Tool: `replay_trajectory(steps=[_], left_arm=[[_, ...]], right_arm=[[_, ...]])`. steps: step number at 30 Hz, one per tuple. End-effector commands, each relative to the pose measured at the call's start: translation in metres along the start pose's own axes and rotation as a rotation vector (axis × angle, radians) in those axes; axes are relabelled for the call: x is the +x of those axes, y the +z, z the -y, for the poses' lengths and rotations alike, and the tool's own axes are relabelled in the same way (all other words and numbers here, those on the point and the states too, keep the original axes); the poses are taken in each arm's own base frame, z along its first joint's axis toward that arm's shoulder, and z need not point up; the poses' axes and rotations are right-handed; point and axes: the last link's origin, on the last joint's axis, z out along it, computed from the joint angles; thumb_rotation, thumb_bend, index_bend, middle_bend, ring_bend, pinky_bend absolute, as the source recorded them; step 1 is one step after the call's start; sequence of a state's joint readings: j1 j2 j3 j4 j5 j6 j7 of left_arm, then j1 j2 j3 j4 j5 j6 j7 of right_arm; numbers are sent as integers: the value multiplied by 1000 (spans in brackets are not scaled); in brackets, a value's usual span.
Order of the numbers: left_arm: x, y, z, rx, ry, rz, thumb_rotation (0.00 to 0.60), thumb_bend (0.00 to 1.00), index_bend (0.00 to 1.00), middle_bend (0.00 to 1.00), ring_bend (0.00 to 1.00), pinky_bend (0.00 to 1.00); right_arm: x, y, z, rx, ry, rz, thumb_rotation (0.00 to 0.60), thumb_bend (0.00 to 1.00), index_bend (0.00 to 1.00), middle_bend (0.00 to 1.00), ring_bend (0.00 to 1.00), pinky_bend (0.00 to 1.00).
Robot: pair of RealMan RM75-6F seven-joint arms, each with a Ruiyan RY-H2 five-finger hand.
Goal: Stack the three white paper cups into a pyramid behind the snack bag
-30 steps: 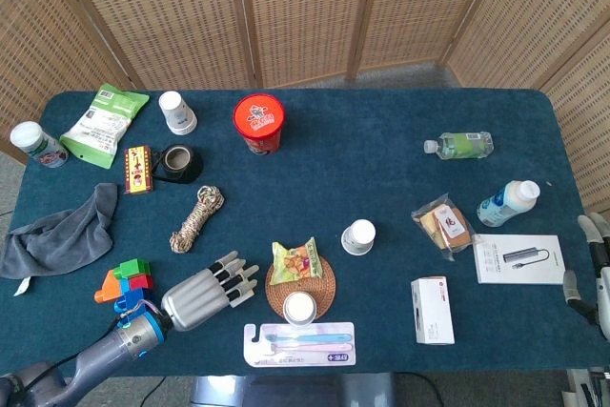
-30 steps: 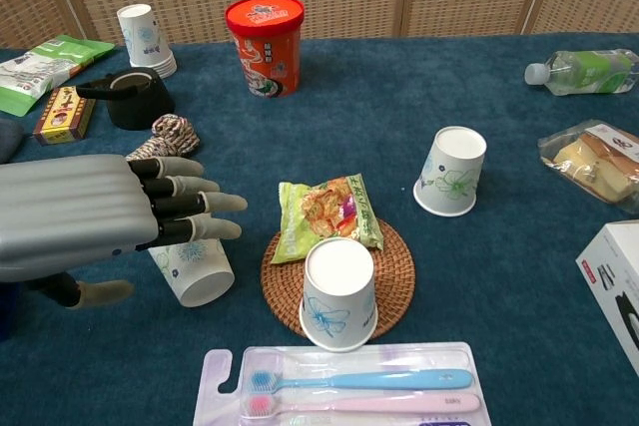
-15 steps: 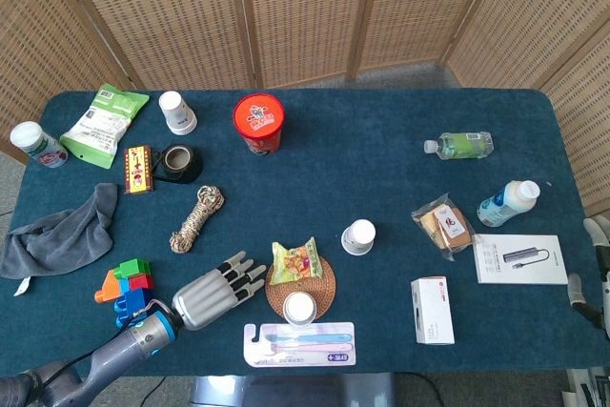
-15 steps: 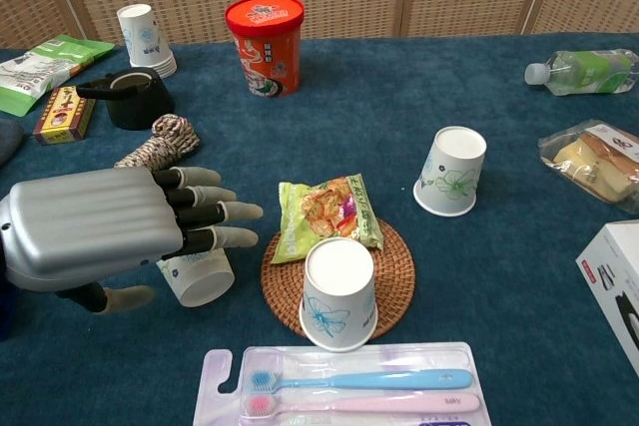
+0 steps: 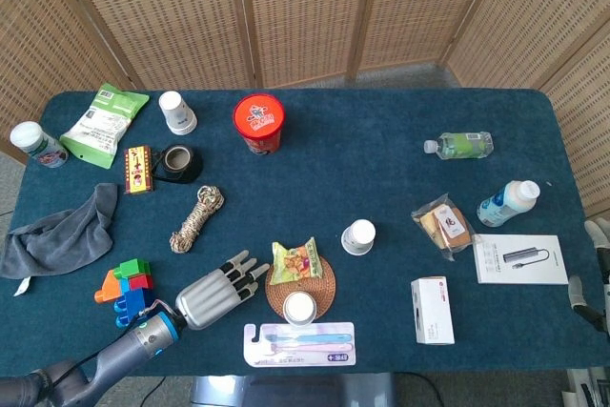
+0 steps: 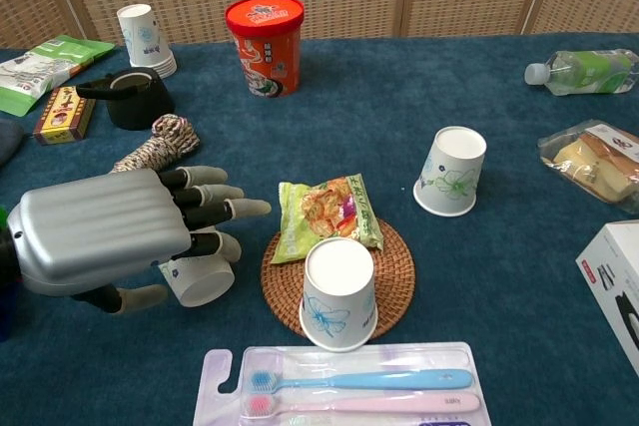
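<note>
Three white paper cups with a floral print are near the front. One cup (image 6: 339, 292) (image 5: 299, 309) stands upside down on a round wicker coaster (image 6: 394, 266), just in front of the snack bag (image 6: 324, 213) (image 5: 294, 262). Another cup (image 6: 451, 171) (image 5: 358, 236) stands upside down to the right, on the cloth. The third cup (image 6: 200, 277) lies on its side left of the coaster. My left hand (image 6: 110, 236) (image 5: 214, 295) hangs over it with fingers stretched out and the thumb low beside it. At the right edge only a sliver of my right hand (image 5: 593, 278) shows.
A red noodle tub (image 6: 264, 45), black tape roll (image 6: 128, 97), rope coil (image 6: 160, 139) and a stack of cups (image 6: 143, 37) stand behind. A toothbrush pack (image 6: 349, 391) lies at the front edge. Toy bricks (image 5: 127, 290) sit left; a white box (image 5: 433, 310) sits right.
My left hand has moved right and sunk lower over the lying cup, covering more of it. My right hand has slipped further out of the frame.
</note>
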State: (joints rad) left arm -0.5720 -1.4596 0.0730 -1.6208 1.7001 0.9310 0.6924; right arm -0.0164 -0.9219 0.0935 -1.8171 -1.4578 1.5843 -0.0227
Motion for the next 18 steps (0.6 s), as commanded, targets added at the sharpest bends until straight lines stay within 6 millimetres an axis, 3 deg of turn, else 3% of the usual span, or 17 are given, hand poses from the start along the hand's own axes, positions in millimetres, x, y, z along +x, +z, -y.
replay_trajectory(steps=[1,9,13,18], left_arm=[[-2,1,-1,3,-15,-14,600,417,303,0,0,0],[-6,3,3,21,-99,1,600,415,345,0,0,0],[-2,5,4,37,-254,-9,600,415,343,0,0,0],[4,4,21,92,-385,-54,600,414,330,0,0,0]], right_arm=[[0,1,1,2,1,1,600,532,0,0,0,0],[-3,2,-1,-4,2,7,600,530,0,0,0,0],[-4,4,-1,-1,2,9,600,531,0,0,0,0],[-5,5,0,1,0,12,600,531,0,0,0,0]])
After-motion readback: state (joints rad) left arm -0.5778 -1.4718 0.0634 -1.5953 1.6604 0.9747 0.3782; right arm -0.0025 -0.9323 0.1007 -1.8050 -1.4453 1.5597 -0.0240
